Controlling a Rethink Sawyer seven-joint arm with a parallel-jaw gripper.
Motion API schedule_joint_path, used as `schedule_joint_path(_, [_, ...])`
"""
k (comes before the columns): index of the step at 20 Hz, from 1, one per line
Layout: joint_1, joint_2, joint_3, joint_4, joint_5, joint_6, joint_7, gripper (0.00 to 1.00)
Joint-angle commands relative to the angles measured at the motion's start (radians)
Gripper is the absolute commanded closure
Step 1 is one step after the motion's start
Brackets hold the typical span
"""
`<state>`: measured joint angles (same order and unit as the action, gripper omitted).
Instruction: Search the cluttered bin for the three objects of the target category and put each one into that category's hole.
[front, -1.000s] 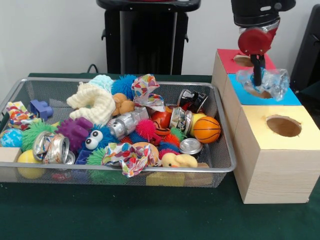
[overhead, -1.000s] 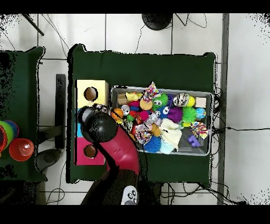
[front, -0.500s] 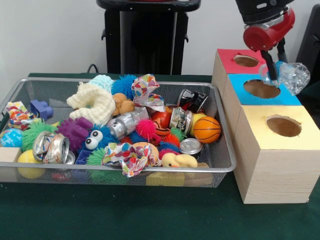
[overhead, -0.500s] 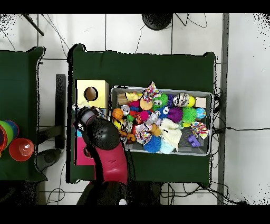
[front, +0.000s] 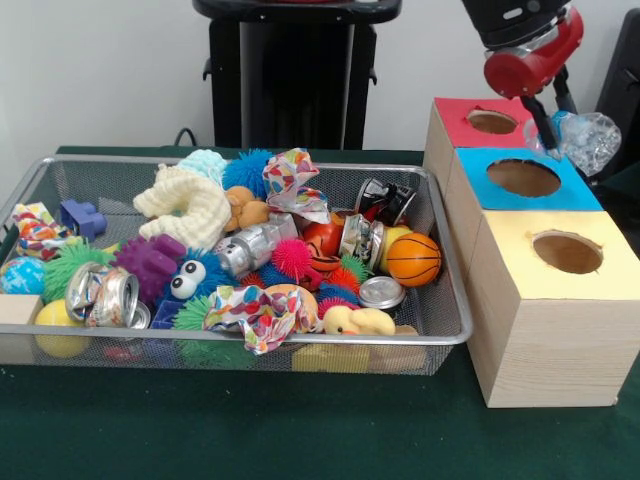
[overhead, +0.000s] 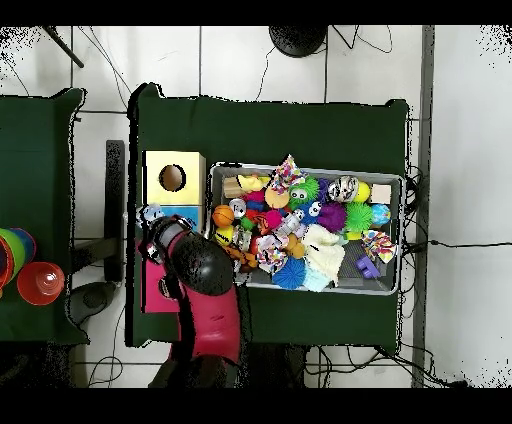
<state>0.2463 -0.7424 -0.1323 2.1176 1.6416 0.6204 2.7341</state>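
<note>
Crumpled clear plastic bottle (front: 585, 140) hangs pinched in the gripper (front: 550, 135), whose thin black fingers are clenched on its left end, up in the air over the far right edge of the boxes, beside the blue box (front: 523, 178) and the red box (front: 487, 122). Farthest from me sits the yellow box (front: 565, 255), its round hole showing. Left of the boxes the wire bin (front: 40, 175) is heaped with toys, among them a small basketball (front: 413, 258), crushed cans (front: 100, 295) and a rubber duck (front: 358, 321).
</note>
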Motion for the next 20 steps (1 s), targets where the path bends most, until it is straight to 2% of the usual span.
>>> schedule_joint_path(1, [-0.016, 0.090, 0.085, 0.118, 0.217, 0.161, -0.556, 1.00])
schedule_joint_path(10, [-0.001, 0.133, 0.048, 0.129, 0.261, 0.206, -0.640, 1.00])
schedule_joint_path(20, [0.023, 0.076, 0.047, 0.096, 0.293, 0.222, -0.517, 1.00])
